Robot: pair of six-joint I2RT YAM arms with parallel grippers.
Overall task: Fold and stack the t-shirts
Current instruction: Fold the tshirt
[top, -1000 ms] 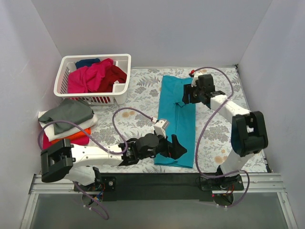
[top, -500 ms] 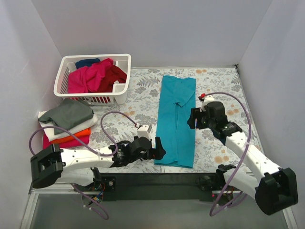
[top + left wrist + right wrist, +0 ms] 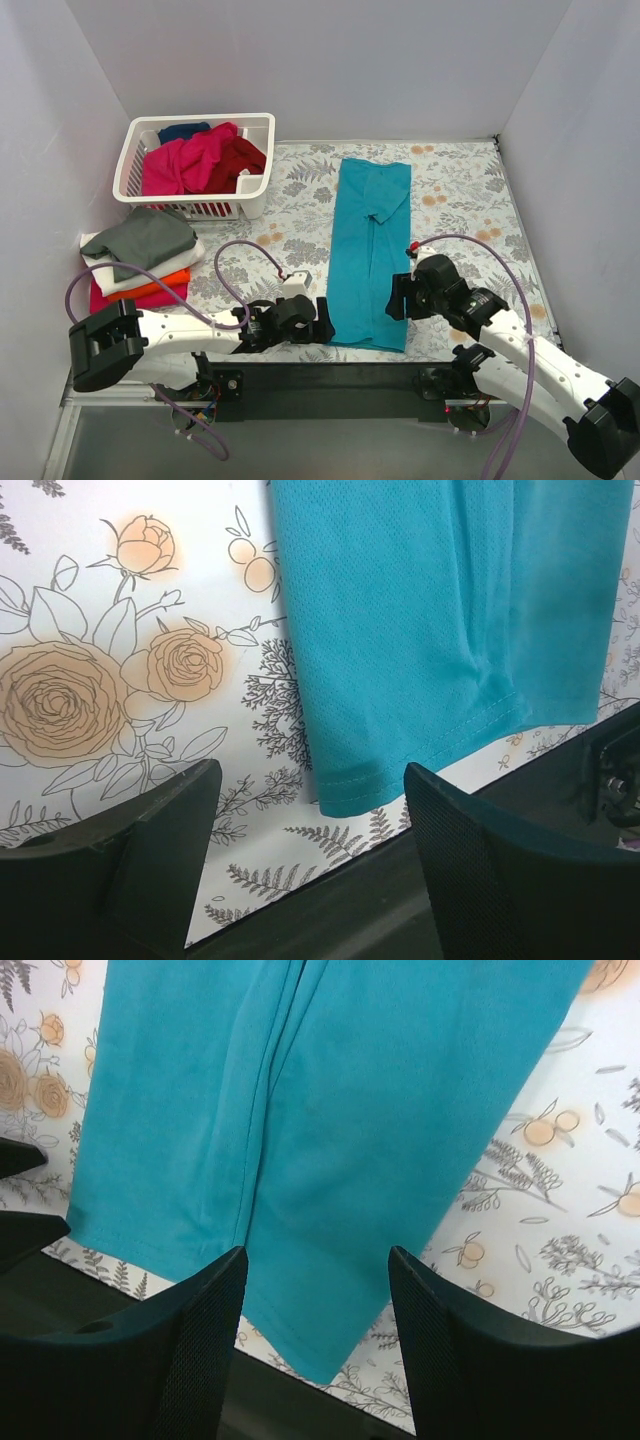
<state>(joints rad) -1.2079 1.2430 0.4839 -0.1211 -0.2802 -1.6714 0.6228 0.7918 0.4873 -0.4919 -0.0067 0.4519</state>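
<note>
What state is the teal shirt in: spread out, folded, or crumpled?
Partly folded. The teal shirt lies flat as a long narrow strip, sides turned in; not yet folded end to end.

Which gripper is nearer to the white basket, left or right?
Left. The left gripper is at the near left corner of the teal t-shirt; the right gripper is at its right edge, farther from the basket.
</note>
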